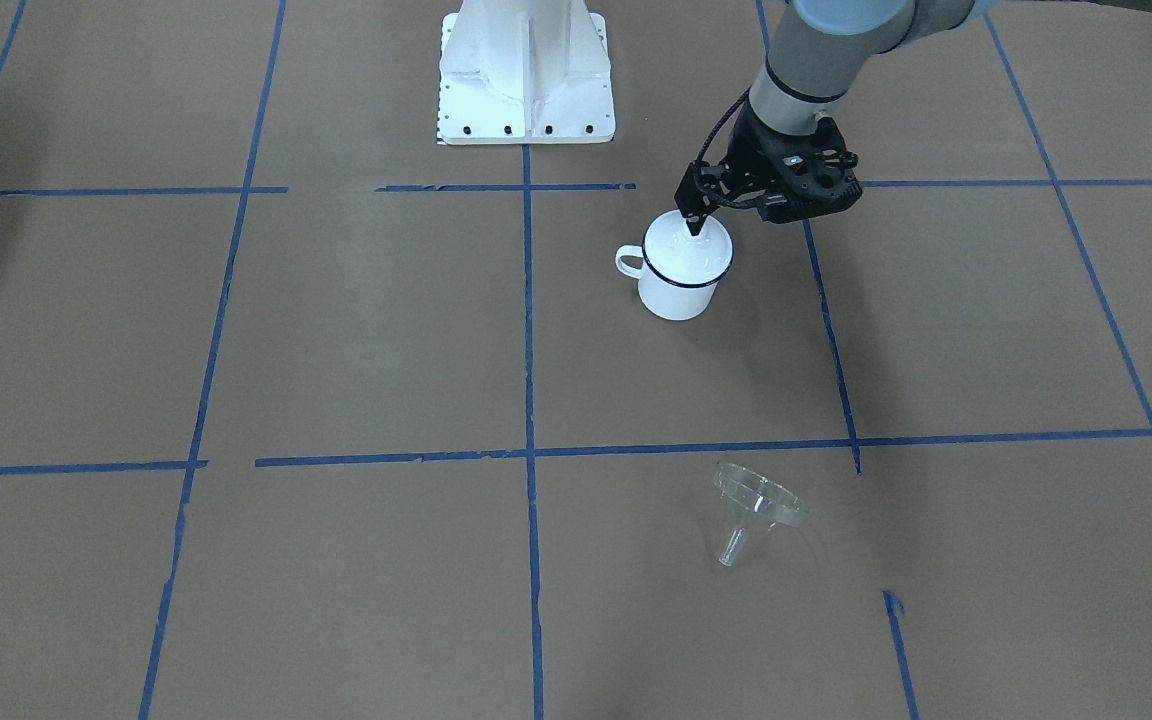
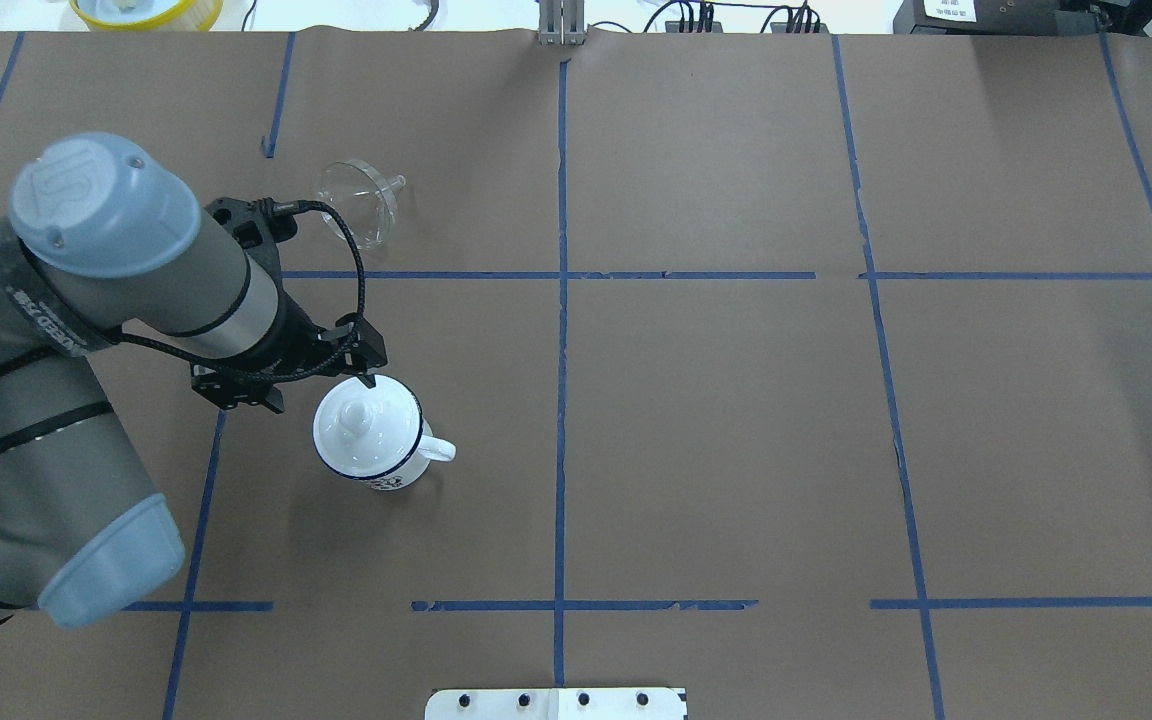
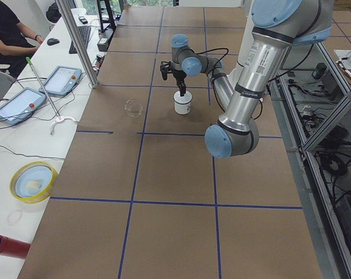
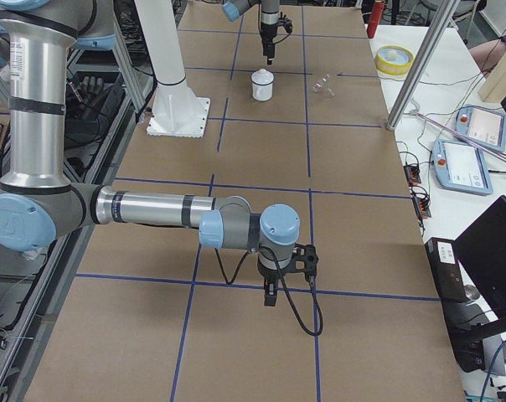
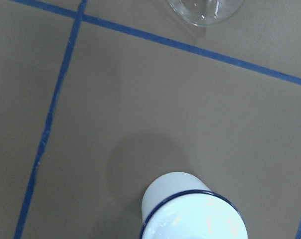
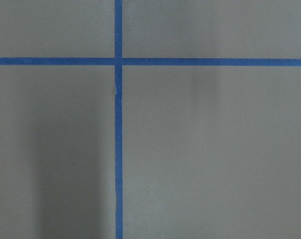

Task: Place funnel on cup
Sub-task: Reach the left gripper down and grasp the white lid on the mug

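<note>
With the overhead view as reference, the left arm (image 2: 126,260) comes in from the left edge and reaches right, and the left gripper (image 2: 368,378) points down with its 2 fingers spread wide apart, nothing between them. Its tip sits over the far-left edge of the lid (image 2: 366,425); contact with the lid cannot be told. That white domed lid with 1 knob covers the cup (image 1: 676,290), which stands upright on the table (image 2: 736,450), dark blue rim showing around the lid and loop handle pointing right. The funnel (image 2: 358,203) lies on its side on the table, well apart from the cup on the far side, past 1 blue tape line (image 2: 556,275) that runs left to right between them. Its spout points right, its wide mouth left. No gripper touches it. The left wrist view shows the cup top at the bottom edge and the funnel's rim at the top edge. Right side: the right arm (image 4: 152,208) shows only in the side view from the robot's right, with the right gripper (image 4: 271,295) pointing down well above the table, well apart from cup and funnel; whether its fingers are apart or together cannot be told.
</note>
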